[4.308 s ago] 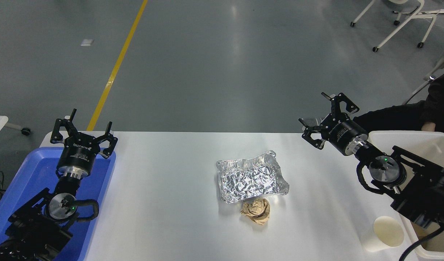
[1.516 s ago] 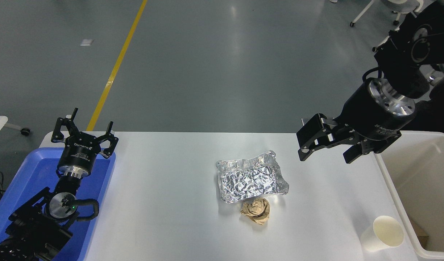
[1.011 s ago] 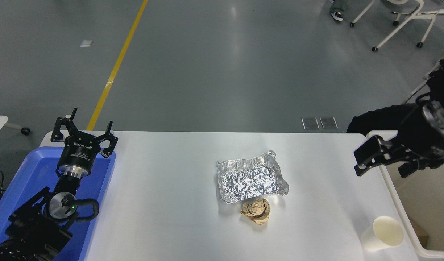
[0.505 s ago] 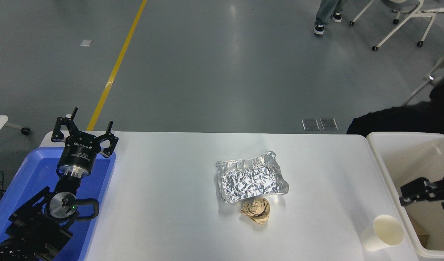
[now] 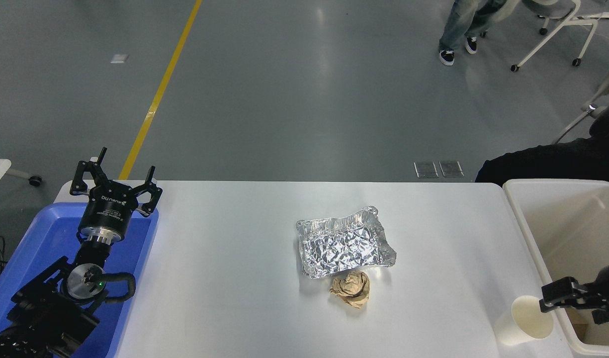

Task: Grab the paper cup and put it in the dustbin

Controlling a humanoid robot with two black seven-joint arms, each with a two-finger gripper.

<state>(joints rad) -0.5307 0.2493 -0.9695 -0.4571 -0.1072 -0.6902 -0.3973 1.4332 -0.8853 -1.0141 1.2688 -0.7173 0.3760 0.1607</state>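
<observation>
One head cam, high on robot side, faces fwd/down over table (image 5: 234, 298), floor beyond

One paper cup (image 5: 525, 319), one dustbin (image 5: 528, 237) (two hands (image 5: 114, 180)).

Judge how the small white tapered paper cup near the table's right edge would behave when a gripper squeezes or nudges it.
The small white tapered paper cup looks empty, so it is probably very light and would slide or tip at a nudge. Its thin paper wall would likely buckle under a firm squeeze. The right gripper, open beside its rim, should probably close gently.
</observation>
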